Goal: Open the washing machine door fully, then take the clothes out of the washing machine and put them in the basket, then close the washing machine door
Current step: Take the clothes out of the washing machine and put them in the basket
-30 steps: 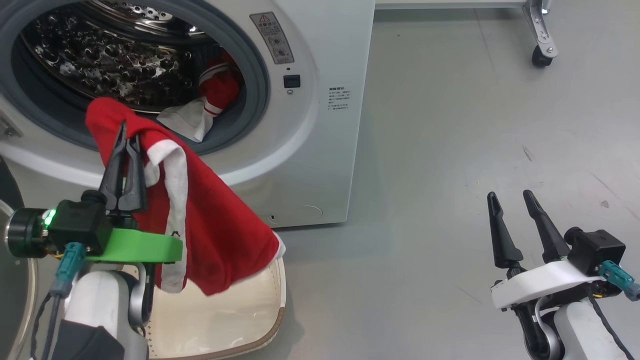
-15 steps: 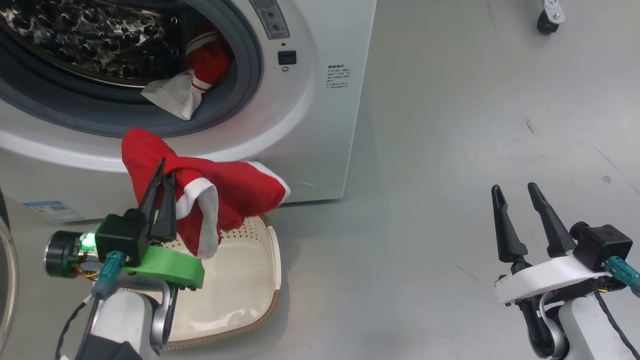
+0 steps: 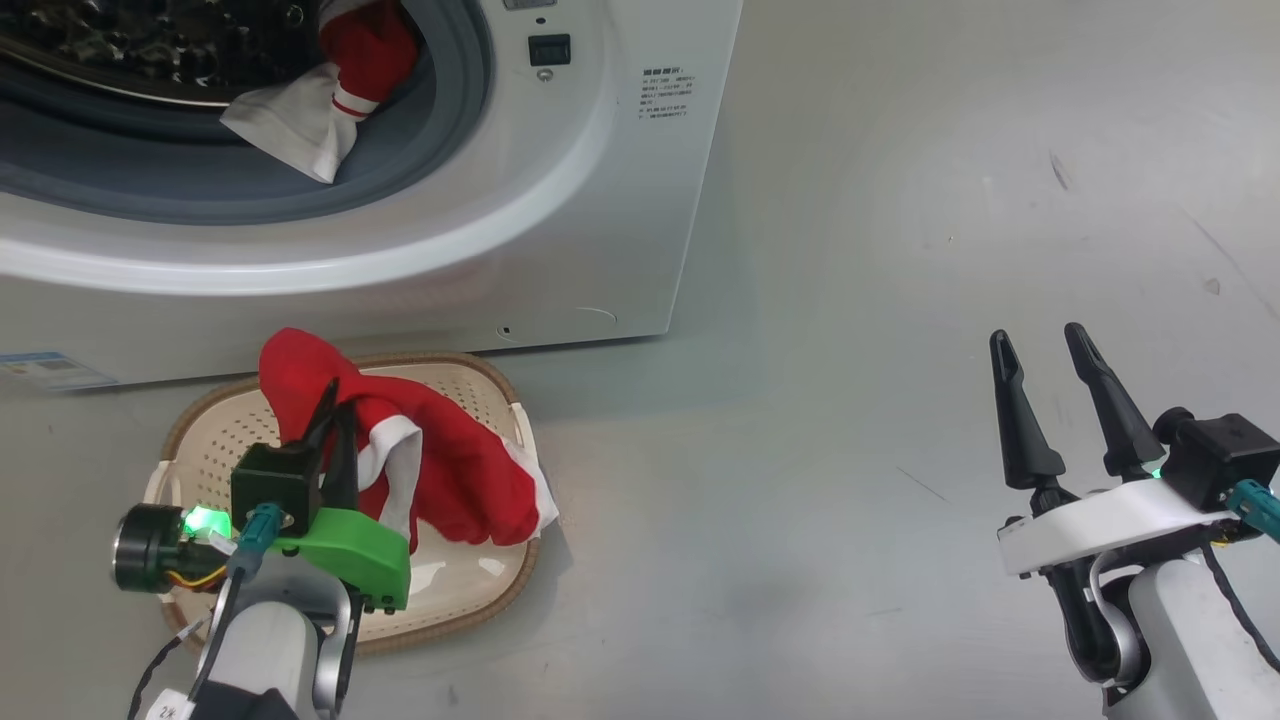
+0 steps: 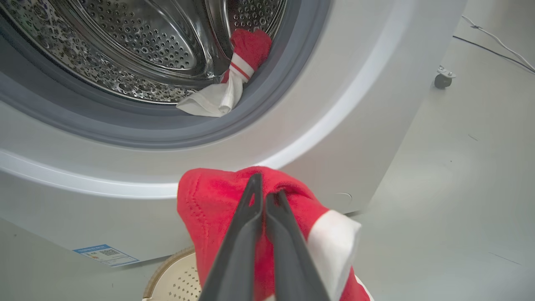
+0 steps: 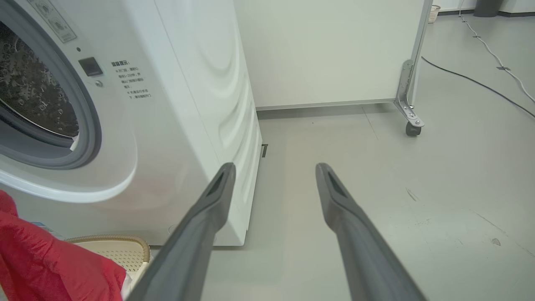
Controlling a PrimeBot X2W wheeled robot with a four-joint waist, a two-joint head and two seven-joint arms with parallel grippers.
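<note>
On the floor [image 3: 850, 450], you're clamping the clothes [image 3: 460, 470] over the basket [image 3: 200, 425] in the left gripper's [image 3: 337, 400] jaws, right gripper's [image 3: 1035, 335] apart; release toward 9 o'clock.

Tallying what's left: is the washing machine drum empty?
Not empty: a red-and-white garment lies at the front edge of the drum.

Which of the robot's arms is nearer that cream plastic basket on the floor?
Left. The left gripper hangs over the cream perforated basket; the right gripper is far off to its right.

washing machine [image 3: 600, 200] print [image 3: 668, 95] unreadable, basket [image 3: 215, 450] partly hidden by clothes [image 3: 450, 470]
</note>
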